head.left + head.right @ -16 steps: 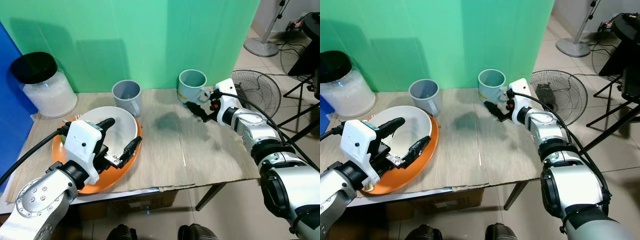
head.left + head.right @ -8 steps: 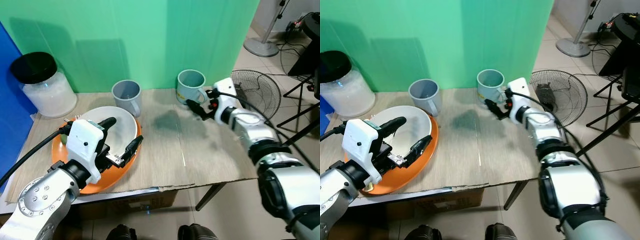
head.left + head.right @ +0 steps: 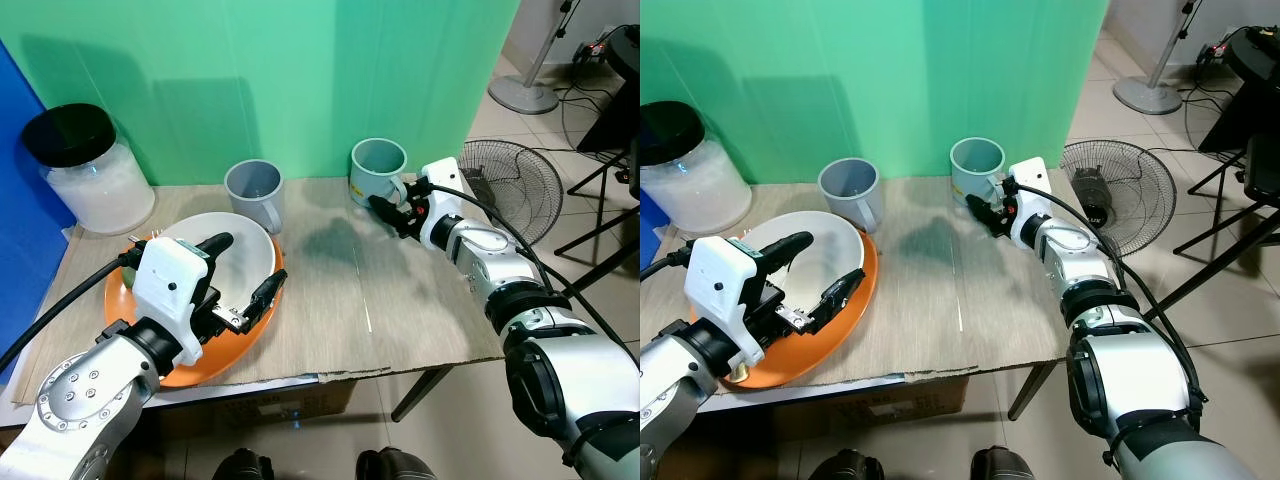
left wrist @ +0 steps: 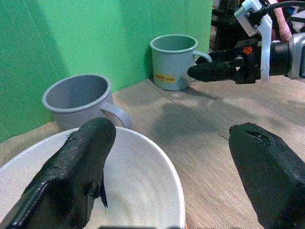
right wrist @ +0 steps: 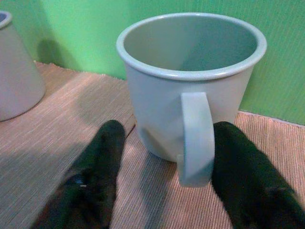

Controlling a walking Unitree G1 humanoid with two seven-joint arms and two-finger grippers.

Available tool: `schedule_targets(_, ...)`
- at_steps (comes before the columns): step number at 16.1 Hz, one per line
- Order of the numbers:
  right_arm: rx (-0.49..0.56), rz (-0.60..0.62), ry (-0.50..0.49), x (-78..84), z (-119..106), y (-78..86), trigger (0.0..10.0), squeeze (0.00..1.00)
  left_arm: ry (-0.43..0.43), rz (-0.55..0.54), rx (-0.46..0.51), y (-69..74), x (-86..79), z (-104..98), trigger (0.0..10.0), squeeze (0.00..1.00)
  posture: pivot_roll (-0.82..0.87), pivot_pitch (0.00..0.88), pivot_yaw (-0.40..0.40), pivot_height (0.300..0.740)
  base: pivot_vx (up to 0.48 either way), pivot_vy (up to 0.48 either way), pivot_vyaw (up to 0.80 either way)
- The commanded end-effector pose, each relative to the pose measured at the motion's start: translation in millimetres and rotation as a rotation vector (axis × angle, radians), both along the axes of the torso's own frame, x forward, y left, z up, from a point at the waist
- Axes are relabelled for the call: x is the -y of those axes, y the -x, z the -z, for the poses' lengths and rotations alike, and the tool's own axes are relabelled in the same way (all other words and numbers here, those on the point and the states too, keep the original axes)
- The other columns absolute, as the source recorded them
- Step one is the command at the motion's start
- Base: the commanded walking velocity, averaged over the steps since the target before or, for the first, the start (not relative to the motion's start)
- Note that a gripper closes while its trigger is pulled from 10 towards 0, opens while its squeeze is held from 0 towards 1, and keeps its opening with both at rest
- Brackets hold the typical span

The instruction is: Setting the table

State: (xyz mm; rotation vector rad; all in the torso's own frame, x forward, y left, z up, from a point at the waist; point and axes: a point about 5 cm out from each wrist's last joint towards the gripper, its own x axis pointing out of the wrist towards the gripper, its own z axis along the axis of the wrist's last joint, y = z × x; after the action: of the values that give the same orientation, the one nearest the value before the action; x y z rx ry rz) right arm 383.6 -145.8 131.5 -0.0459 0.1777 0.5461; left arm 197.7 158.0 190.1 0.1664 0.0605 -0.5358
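A pale blue-green mug (image 3: 377,170) stands at the back right of the table, its handle (image 5: 195,136) turned toward my right gripper (image 3: 386,207). That gripper is open, one finger (image 5: 93,181) on each side of the handle. A grey mug (image 3: 254,192) stands at the back middle. A white bowl (image 3: 245,245) rests on an orange plate (image 3: 175,372) at the front left. My left gripper (image 3: 240,268) hangs open just above the bowl's near rim, with nothing between its fingers (image 4: 81,162).
A glass jar with a black lid (image 3: 85,170) stands at the back left. The mat-covered table (image 3: 400,310) ends at the right near a floor fan (image 3: 515,175). A green backdrop (image 3: 300,80) closes the far side.
My right gripper has barely moved at the blue-green mug, and its fingers flank the handle. The mug has shifted slightly left. The left arm has barely moved.
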Motion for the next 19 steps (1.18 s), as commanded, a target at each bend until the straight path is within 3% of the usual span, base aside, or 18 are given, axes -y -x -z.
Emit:
schedule_targets(1,-0.032,0.019,-0.023,1.2,7,2.4,0.0,0.00,-0.007,0.009,-0.008,-0.8,1.0,1,10.0,0.00,0.03,0.108,0.016,0.740,0.000,0.000,0.00)
schedule_targets(13,-0.024,0.043,-0.008,2.2,7,2.1,0.0,0.00,-0.002,0.012,-0.004,-4.1,3.6,2,10.0,0.00,0.02,0.085,0.017,0.740,0.000,0.000,0.00)
schedule_targets(19,0.127,0.010,-0.109,21.6,-13,8.7,0.0,0.00,0.011,-0.031,0.013,-3.8,4.8,4,10.0,0.00,0.01,0.043,0.016,0.740,0.000,0.000,0.00)
